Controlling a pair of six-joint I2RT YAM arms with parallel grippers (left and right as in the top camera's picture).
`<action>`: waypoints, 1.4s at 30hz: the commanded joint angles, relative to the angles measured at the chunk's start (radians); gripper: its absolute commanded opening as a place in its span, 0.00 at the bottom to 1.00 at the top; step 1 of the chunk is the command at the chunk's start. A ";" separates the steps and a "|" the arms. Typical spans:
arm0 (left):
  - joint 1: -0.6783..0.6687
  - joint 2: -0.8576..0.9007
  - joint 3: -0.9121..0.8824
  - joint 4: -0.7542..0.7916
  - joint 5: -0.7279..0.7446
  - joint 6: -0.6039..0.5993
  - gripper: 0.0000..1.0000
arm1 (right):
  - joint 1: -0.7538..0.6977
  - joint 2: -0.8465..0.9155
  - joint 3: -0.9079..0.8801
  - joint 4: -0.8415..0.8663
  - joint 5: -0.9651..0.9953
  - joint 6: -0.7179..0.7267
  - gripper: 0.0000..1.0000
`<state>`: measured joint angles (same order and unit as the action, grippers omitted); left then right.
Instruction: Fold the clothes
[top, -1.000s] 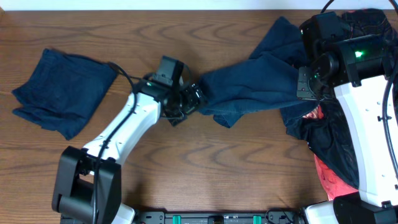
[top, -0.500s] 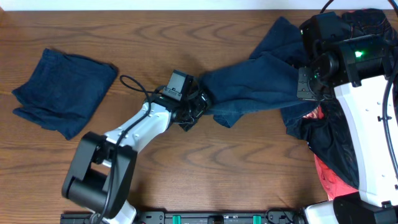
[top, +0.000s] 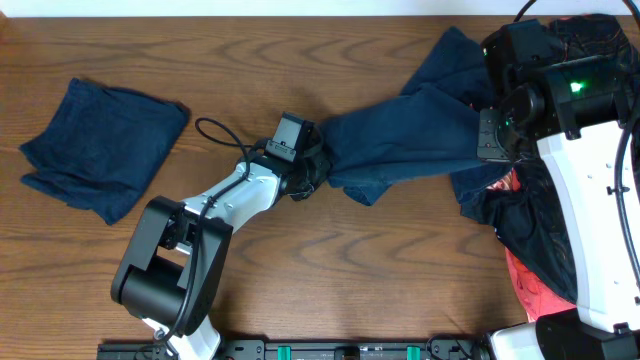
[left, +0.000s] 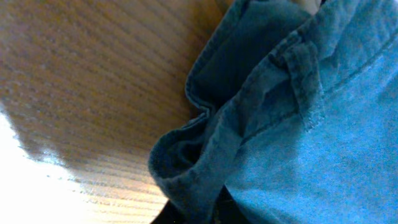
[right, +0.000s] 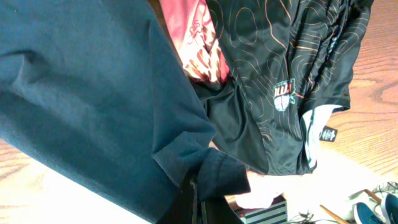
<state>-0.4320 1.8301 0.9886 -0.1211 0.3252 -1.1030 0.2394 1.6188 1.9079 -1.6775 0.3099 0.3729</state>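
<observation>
Far left on worktop, folded navy piece; patterned pile at right edge. Left hand and right hand both grip stretched navy garment ends.

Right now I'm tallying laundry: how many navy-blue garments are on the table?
2. One navy garment lies at far left; a second navy garment stretches across the middle. The pile at the right edge may hide more.
</observation>
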 joint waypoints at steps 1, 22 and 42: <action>0.026 -0.003 0.000 -0.004 -0.048 0.061 0.06 | -0.012 -0.008 0.001 0.001 0.031 -0.015 0.01; 0.194 -0.709 0.511 -0.569 -0.016 0.677 0.06 | -0.024 -0.167 0.006 0.322 -0.210 -0.082 0.01; 0.201 -0.713 0.979 -0.922 -0.110 0.707 0.06 | -0.025 -0.380 0.152 0.438 -0.112 -0.215 0.01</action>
<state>-0.2363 1.0809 1.9530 -1.0332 0.2760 -0.4194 0.2386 1.1717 2.0655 -1.2270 0.1703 0.1951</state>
